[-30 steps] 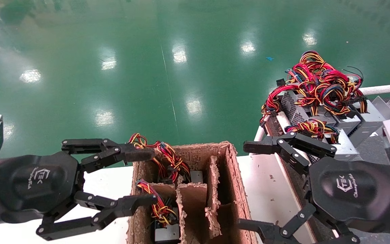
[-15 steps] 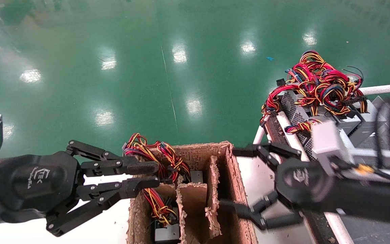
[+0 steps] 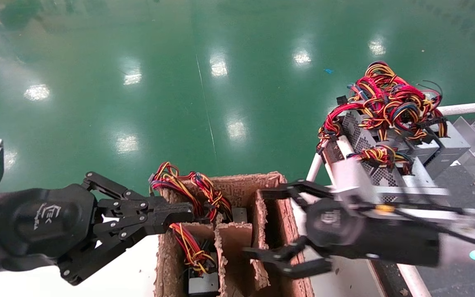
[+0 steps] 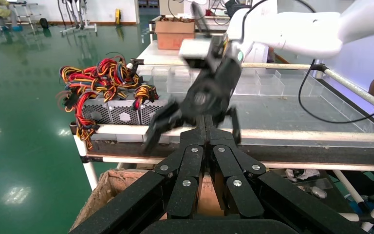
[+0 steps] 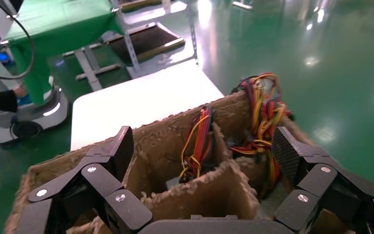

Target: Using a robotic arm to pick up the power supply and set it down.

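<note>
Right wrist view alone: wires point(image 5: 198, 146) inside box compartments point(image 5: 195, 195).

Right gripper point(image 3: 268, 227) spread (left gripper point(image 3: 182, 214) pinched)

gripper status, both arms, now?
Left tool: shut, at the cardboard box's left wall beside the wire bundle; whether it pinches wires cannot be told.
Right tool: open, empty, over the box.
</note>
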Motion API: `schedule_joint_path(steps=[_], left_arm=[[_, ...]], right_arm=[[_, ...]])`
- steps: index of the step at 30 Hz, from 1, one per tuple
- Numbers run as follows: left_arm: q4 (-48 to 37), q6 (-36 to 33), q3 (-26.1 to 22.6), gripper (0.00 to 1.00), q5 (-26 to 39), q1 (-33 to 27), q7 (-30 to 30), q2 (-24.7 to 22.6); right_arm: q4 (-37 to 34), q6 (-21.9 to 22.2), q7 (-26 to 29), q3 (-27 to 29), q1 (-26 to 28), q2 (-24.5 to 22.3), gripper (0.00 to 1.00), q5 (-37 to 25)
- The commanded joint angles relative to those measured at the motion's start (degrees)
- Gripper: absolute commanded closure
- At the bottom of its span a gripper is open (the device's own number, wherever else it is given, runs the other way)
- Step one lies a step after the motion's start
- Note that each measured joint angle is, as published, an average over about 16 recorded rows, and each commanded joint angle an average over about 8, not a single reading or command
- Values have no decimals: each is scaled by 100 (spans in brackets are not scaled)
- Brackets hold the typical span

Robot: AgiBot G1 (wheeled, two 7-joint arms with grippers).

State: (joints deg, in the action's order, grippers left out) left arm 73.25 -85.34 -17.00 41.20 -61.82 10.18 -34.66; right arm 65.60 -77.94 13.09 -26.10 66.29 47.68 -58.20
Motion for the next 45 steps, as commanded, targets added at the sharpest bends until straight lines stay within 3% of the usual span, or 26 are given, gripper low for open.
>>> schedule_joint_path(steps=[1,10,11,19,31,45], left_arm=[[-1,0,-1,0,0,-1,-1,0],[-1,0,-4,0,-2,-2,-2,1],[-2,0,-4,0,-2,-2,-2,1],[-2,1,-6,0,-4,-2,-3,2],[-2,3,-10,0,-6,-3,-5,3],[-2,4,-14,0,-9,-4,-7,5]], right_arm=[[-63,110,-4,-141,30,238,0,-194],[-833,200,-113,-615,294,1137,0,-719],[-926,202,-138,-662,313,1227,4,-770],[-1630,325,-393,-946,393,1832,98,-1117],[-2288,522,-667,-1019,482,2262,100,-1239],[-2463,711,-801,-1034,547,2407,100,-1331]])
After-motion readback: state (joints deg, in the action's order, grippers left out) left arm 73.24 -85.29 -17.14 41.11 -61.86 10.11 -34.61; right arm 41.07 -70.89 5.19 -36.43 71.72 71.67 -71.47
